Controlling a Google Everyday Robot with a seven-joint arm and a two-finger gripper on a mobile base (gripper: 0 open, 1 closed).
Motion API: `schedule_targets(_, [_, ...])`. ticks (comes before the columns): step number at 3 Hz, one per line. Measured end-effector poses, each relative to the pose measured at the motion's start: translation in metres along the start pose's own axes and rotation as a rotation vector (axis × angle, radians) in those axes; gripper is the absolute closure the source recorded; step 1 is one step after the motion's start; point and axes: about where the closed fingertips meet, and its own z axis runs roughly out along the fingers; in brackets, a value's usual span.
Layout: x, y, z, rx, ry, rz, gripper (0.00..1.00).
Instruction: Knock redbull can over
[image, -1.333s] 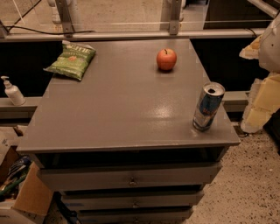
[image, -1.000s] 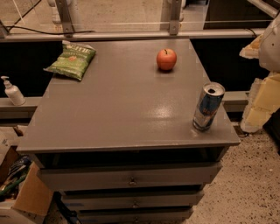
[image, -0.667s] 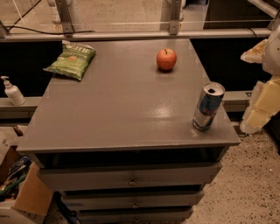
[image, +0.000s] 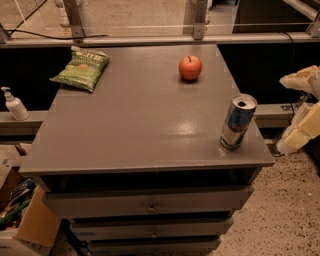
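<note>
The single camera looked steeply down from the front onto the nearby grey table (image: 130, 120), the gripper (image: 301, 116) at the view's right edge.

No wording is legible: the crinkled green chip bag (image: 80, 69) carries pale print too blurred to read, and the slim silver-and-blue metal can (image: 238, 121) shows only a red mark. The cream end effector (image: 301, 109) sits right of the grey worktop (image: 135, 125).

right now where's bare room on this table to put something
Widest free patch: table centre and front-left, between chip bag, apple and redbull can. Also bare between bag and apple at the back. Crowded: front-right corner, where the can stands with the end effector just off the right edge.
</note>
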Motion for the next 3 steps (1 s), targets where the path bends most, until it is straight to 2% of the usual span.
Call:
schedule_targets(1, [0.0176,-0.0152,0.0109,-0.04,-0.137,0.059,0.0])
schedule_targets(3, [0.0254,-0.0189,0.0201,-0.065,-0.193,0.079,0.0])
